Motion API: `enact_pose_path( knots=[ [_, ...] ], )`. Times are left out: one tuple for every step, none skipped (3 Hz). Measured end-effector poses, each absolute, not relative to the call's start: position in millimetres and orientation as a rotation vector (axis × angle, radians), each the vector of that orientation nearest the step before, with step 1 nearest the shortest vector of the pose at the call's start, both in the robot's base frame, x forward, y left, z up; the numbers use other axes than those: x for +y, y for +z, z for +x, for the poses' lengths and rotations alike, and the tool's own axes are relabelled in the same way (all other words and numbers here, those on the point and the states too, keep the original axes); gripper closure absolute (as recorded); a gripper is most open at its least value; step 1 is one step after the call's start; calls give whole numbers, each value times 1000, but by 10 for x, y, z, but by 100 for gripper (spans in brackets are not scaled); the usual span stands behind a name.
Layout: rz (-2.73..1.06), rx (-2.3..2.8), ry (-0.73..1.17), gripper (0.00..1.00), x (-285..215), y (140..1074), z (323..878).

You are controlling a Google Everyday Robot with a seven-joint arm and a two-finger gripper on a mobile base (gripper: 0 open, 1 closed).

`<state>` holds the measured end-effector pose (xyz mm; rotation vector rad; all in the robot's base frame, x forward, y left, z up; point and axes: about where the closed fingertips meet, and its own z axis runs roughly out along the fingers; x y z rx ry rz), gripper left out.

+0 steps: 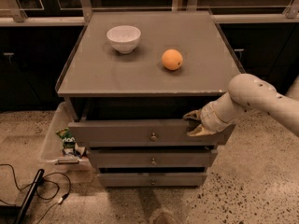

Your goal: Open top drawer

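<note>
The top drawer [117, 133] is the widest grey front of the cabinet, with a small brass knob [153, 136]. It stands pulled out a little, with a dark gap under the cabinet top [140, 73]. My gripper [194, 124] is at the right end of the drawer front. One finger is behind its upper edge and one is in front, so it is shut on the front panel. My white arm [252, 99] reaches in from the right.
A white bowl [124, 38] and an orange [172, 59] sit on the cabinet top. Two narrower drawers [153, 158] lie below, closed. A clear plastic bin [51, 139] with packets stands left of the cabinet, and cables [28, 190] lie on the floor.
</note>
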<state>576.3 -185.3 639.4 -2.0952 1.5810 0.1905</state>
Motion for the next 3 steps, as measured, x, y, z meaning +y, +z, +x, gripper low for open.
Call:
enact_pose_path(
  knots=[
    [-2095,1581,191,62,-1853,6393,5763],
    [-2078,1597,223,39,-1877,6364,5772],
    [-2055,1623,254,40,-1914,6302,5695]
  ],
)
